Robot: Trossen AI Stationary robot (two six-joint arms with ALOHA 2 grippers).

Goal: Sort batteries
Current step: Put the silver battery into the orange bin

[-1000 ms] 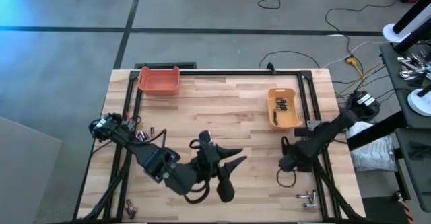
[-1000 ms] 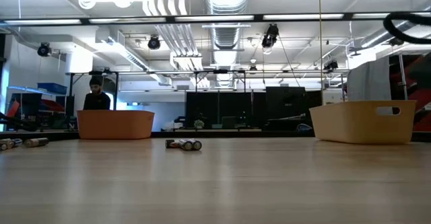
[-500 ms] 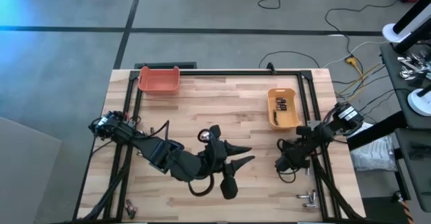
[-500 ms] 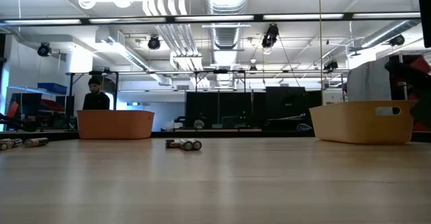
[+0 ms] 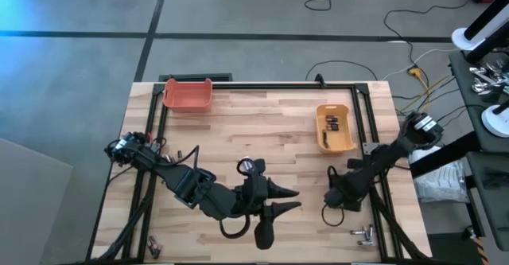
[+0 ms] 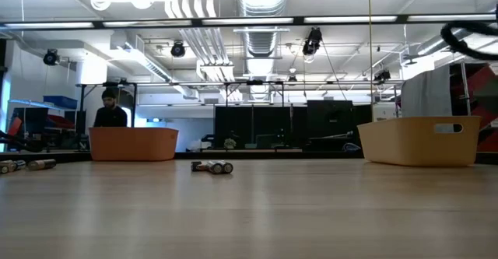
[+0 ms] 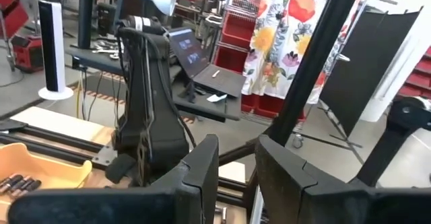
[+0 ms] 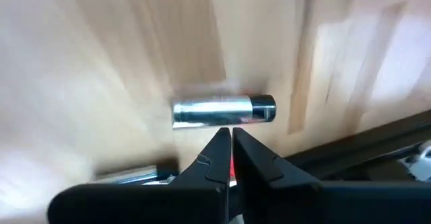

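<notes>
Wooden planks run pale and striped across the table, which stands on a grey concrete floor crossed by dark lines, with cables trailing beyond the far edge. At table height the room behind opens into a workshop of white ducts and ceiling lights, and a person sits behind the orange bin at the far left corner.

Batteries now. A handful of small dark cylinders lies inside the yellow bin on the right side, batteries in the bin clustered near its middle. Two more lie side by side on the bare wood, the pair of batteries seen low across the table, and a few loose batteries sit at the far left edge. Right under the right wrist camera lies one silvery battery with a dark end cap, flat on the wood beside the black frame rail.

The right gripper hangs just over that silvery battery with its fingers pressed together, holding nothing. From above it sits at the near right of the table.

The left gripper is near the middle of the near edge, its fingers set a narrow gap apart, and nothing shows between them in the wrist view.
</notes>
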